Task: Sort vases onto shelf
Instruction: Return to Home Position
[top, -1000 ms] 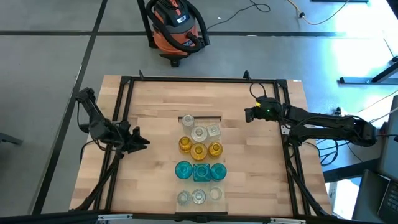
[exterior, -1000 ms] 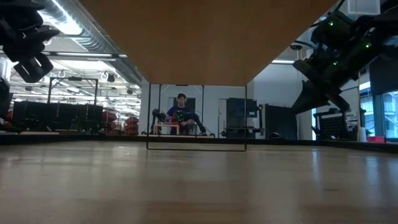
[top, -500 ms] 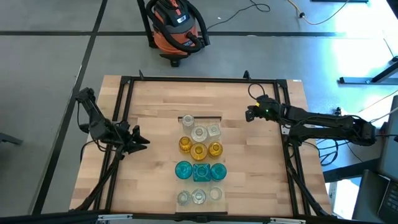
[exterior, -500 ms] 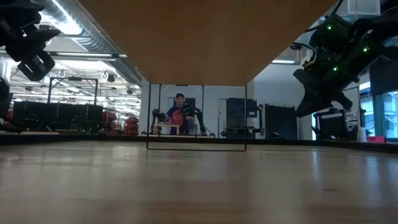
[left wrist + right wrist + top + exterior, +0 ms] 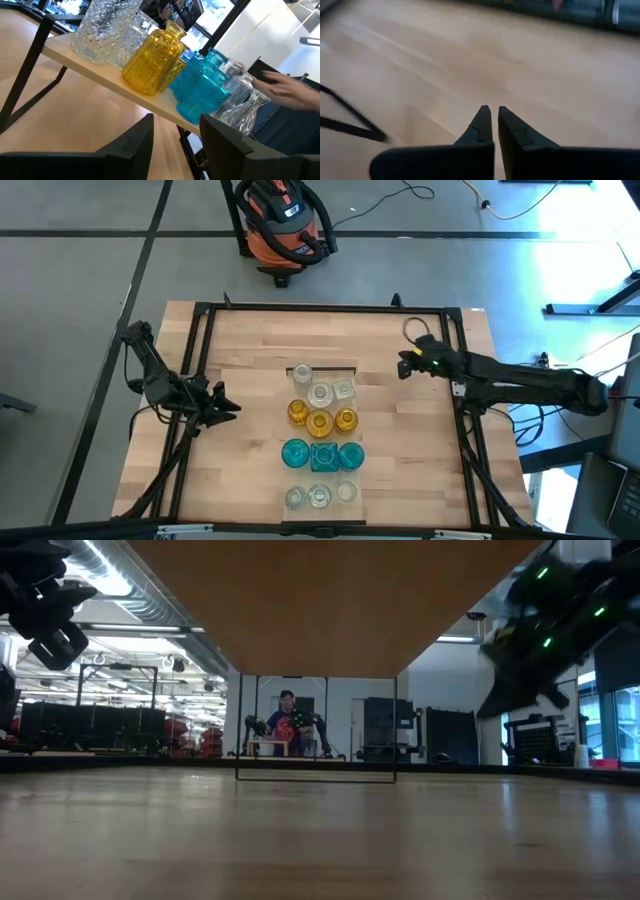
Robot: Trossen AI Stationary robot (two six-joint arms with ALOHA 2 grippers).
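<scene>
Several small glass vases stand upright in rows on the pale shelf (image 5: 334, 476) at mid table: clear ones (image 5: 321, 392) at the far end, then amber (image 5: 320, 422), teal (image 5: 322, 457) and clear ones (image 5: 318, 497) nearest. My left gripper (image 5: 226, 406) hovers open to the shelf's left with nothing between its fingers. In its wrist view the amber vases (image 5: 152, 62) and teal vases (image 5: 202, 87) stand on the shelf (image 5: 100, 67) beyond my left gripper (image 5: 177, 145). My right gripper (image 5: 400, 366) hangs shut and empty over bare table to the shelf's right.
A black bar frame (image 5: 200, 360) runs round the wooden tabletop. In the low view the shelf's underside (image 5: 320, 600) fills the top, on thin black legs (image 5: 238, 730). A person (image 5: 288, 720) sits far behind. An orange vacuum cleaner (image 5: 282, 225) stands on the floor beyond the far edge.
My right gripper has rolled a little about its wrist while staying over the same spot, fingers still shut. The vases have not moved.
</scene>
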